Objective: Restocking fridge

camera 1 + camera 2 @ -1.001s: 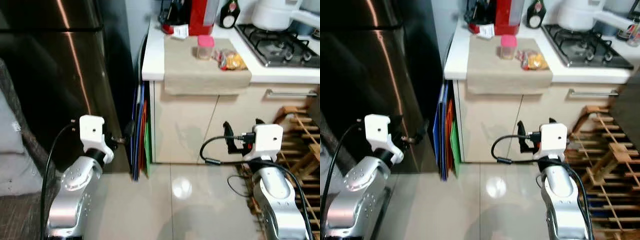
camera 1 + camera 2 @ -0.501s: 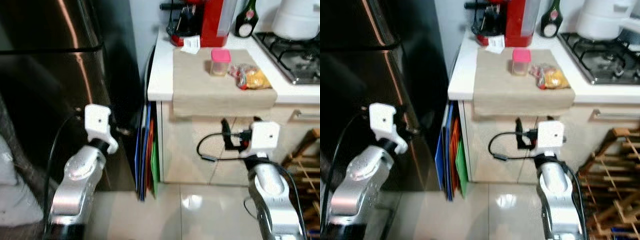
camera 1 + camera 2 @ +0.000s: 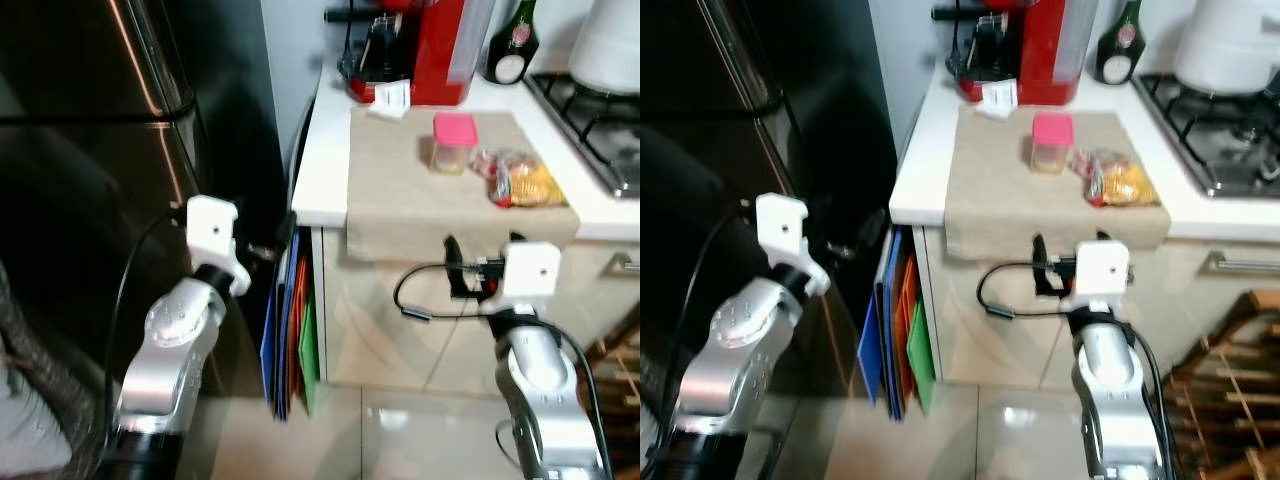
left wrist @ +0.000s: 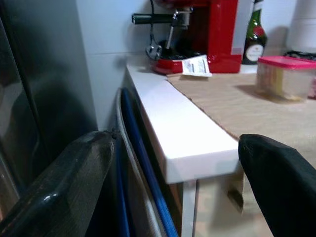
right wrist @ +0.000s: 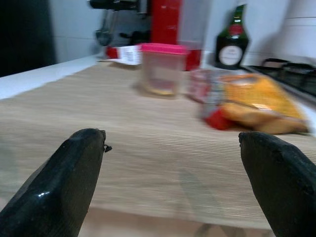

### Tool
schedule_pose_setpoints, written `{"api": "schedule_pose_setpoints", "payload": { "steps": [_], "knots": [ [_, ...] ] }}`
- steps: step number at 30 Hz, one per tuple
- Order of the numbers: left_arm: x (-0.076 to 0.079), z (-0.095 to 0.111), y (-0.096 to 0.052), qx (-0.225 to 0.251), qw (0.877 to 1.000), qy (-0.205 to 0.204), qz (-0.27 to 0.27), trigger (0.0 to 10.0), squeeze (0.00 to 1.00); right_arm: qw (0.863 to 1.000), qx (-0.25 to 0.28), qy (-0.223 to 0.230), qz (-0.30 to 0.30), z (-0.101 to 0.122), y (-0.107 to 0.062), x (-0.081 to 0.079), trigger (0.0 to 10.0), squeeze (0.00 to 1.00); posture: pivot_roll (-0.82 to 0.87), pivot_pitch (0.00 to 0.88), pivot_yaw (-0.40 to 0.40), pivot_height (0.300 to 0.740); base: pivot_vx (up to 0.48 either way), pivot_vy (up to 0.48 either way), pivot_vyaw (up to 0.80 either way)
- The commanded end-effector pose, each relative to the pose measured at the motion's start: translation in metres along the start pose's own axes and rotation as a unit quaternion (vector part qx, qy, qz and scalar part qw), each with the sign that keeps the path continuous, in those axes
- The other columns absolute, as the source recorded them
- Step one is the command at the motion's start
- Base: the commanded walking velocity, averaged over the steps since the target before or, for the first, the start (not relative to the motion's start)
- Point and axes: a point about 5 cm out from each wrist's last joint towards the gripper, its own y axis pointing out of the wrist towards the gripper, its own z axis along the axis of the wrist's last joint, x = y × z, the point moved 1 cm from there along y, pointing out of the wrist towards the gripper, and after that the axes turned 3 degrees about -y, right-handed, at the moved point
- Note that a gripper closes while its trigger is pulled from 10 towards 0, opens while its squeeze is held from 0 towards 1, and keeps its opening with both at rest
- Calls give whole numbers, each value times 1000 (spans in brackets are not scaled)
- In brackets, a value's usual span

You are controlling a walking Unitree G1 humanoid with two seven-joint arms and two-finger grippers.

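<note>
1. The dark fridge [image 3: 90, 200] is seen at the left, doors shut.
2. A pink-lidded container [image 3: 454, 142] and bagged food [image 3: 518, 180] are found on the counter mat [image 3: 400, 190].
3. Both the left gripper [image 3: 268, 250] and the right gripper [image 3: 482, 262] are held spread, empty.

Two silver arms [image 3: 170, 340] carry white wrist boxes [image 3: 532, 270], black cables and black jaws.

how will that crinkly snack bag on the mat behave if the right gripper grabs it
The snack bag looks soft and crumpled, so it will probably deform and crackle rather than hold its shape. Its shiny film may slip between the right gripper's open fingers. It looks light, and lying flat on the beige mat it seems unlikely to roll.
</note>
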Motion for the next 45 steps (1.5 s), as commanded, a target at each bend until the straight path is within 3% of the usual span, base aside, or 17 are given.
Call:
{"api": "schedule_pose_setpoints", "payload": {
  "steps": [1, 15, 21, 26, 30, 37, 45],
  "knots": [
    [7, 2, 4, 7, 1000, -2, -16, 10000, 0, 1000, 14, -12, -13, 6, 1, 8, 10000, 0, -139, 0, 75, 740, 292, -379, 0],
    [5, 4, 7, 14, 1000, -13, -10, 10000, 0, 1000, 19, -13, -20, 9, 1, 8, 10000, 0, -142, 0, 80, 740, 228, -288, 0],
    [9, 7, 8, 22, 999, -18, -22, 10000, 0, 998, 54, -13, -28, 32, 16, 9, 10000, 0, -135, 0, 79, 740, 0, 0, 0],
    [9, 14, 10, 37, 999, -15, -30, 10000, 0, 998, 57, -11, -29, 35, 20, 13, 10000, 0, -126, 0, 68, 740, 0, 0, 0],
    [8, 20, 10, 53, 998, -18, -26, 10000, 0, 999, 44, -12, -23, 27, 16, 8, 10000, 0, -125, 0, 68, 740, 476, 0, 0],
    [14, 24, 13, 63, 997, -11, -37, 10000, 0, 997, 71, -8, -28, 42, 24, 7, 10000, 0, -132, 0, 73, 740, 480, 0, 0],
    [11, 21, 14, 60, 998, -7, -32, 10000, 0, 997, 73, -7, -32, 43, 29, 8, 10000, 0, -132, 0, 73, 740, 480, 0, 0]
  ]
}}
